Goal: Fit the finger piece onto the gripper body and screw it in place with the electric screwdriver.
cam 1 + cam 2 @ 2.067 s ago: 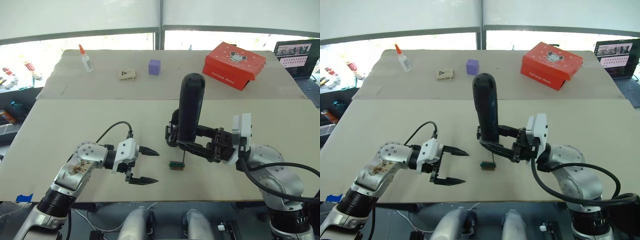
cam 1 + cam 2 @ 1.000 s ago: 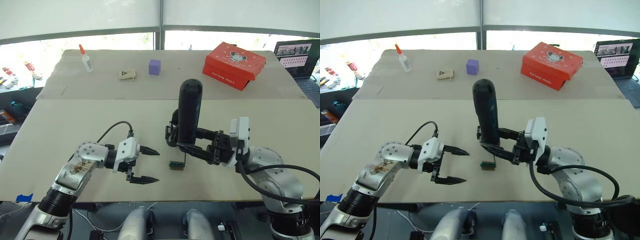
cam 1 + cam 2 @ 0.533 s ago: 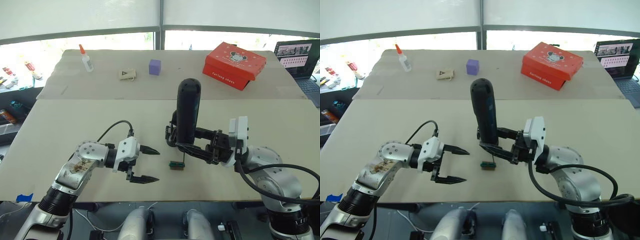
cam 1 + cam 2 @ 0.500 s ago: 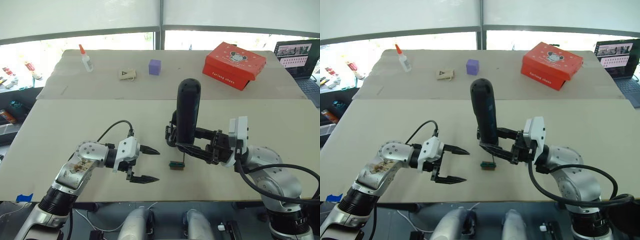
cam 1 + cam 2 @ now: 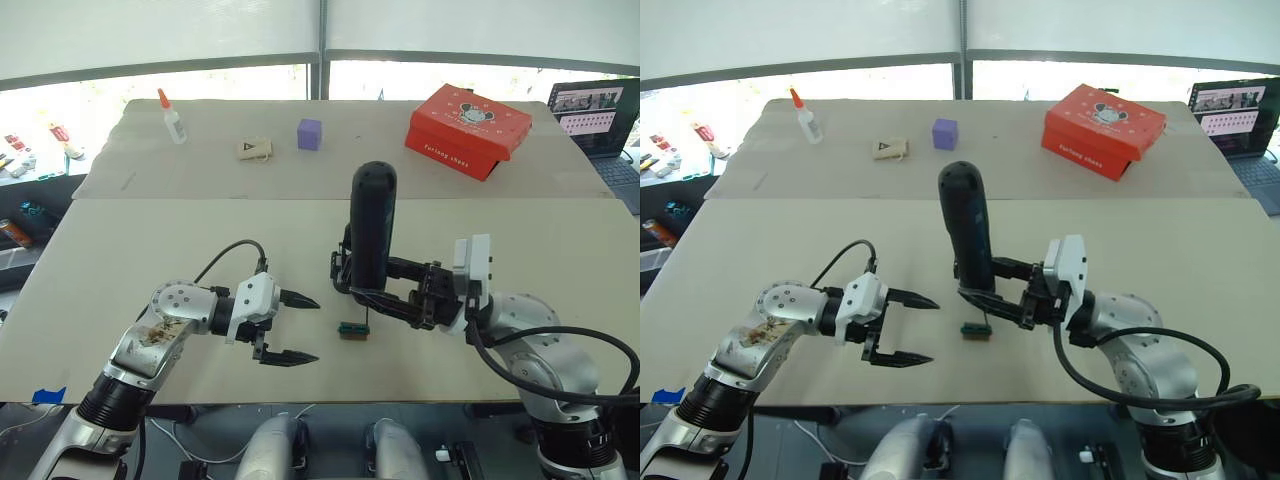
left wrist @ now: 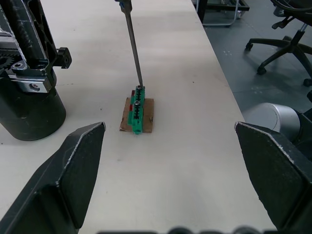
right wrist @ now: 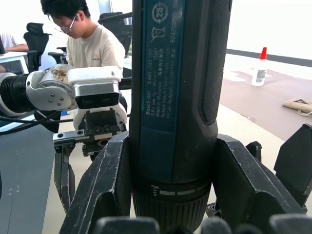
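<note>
The electric screwdriver (image 5: pixel 370 228) stands upright near the middle of the table (image 5: pixel 120 260), its bit tip on the small block (image 5: pixel 351 330) in front; the gripper body (image 6: pixel 27 92) sits just behind it; the left gripper (image 5: pixel 296 329) lies left of the block, apart; the box (image 5: pixel 467 130) sits far back right.

Left tool (image 5: pixel 293 328) spread wide, empty, hovering low. Right tool (image 5: pixel 378 296) clamped, wrist level.
</note>
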Available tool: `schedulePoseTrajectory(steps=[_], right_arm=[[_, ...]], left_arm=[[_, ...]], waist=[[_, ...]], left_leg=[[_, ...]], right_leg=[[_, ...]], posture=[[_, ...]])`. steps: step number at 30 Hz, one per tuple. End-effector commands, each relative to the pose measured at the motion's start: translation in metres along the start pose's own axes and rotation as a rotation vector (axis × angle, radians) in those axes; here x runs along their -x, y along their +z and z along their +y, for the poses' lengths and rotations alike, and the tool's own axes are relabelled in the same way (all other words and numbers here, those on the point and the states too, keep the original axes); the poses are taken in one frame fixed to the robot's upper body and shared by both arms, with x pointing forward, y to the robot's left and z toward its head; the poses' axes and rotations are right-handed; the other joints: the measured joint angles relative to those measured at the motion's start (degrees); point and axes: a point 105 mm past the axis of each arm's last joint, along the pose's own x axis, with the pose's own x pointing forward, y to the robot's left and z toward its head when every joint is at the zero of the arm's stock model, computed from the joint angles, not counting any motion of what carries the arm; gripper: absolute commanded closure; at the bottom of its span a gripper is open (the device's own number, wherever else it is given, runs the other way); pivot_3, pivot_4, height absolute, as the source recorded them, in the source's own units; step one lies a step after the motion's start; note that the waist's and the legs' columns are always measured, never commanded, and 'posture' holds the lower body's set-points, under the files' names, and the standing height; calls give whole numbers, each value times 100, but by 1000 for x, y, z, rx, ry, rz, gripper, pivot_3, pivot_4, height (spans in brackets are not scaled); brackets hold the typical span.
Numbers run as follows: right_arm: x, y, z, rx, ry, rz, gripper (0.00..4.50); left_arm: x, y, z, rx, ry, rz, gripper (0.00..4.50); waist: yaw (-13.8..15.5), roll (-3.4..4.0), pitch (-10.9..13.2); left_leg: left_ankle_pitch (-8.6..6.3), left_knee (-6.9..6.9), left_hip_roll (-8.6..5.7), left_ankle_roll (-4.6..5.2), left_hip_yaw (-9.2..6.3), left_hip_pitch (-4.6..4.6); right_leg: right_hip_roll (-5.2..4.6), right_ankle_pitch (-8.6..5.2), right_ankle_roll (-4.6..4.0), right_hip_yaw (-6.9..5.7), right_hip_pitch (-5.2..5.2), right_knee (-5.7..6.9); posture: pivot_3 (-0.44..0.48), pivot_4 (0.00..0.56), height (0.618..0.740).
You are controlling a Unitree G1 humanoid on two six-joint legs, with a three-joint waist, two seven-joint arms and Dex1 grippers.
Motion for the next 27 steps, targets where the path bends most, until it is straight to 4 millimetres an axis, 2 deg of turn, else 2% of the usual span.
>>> schedulePoseTrajectory(steps=[1, 13, 27], right_arm=[[-2, 19, 2, 85, 18, -53, 2578], [-3, 21, 0, 68, 19, -47, 2578], [0, 10, 5, 16, 32, -4, 2578]], left_arm=[[0, 6, 1, -23, -9, -7, 0], [2, 5, 3, -23, -2, -2, 0], [3, 6, 5, -28, 6, 1, 0]], waist=[[0, 0, 0], [-4, 0, 0], [-2, -1, 0]], left_leg=[[0, 0, 0, 0, 0, 0], [0, 0, 0, 0, 0, 0], [0, 0, 0, 0, 0, 0]], right_leg=[[0, 0, 0, 0, 0, 0], [0, 0, 0, 0, -1, 0], [0, 0, 0, 0, 0, 0]], posture=[[0, 150, 740], [0, 150, 740], [0, 150, 740]])
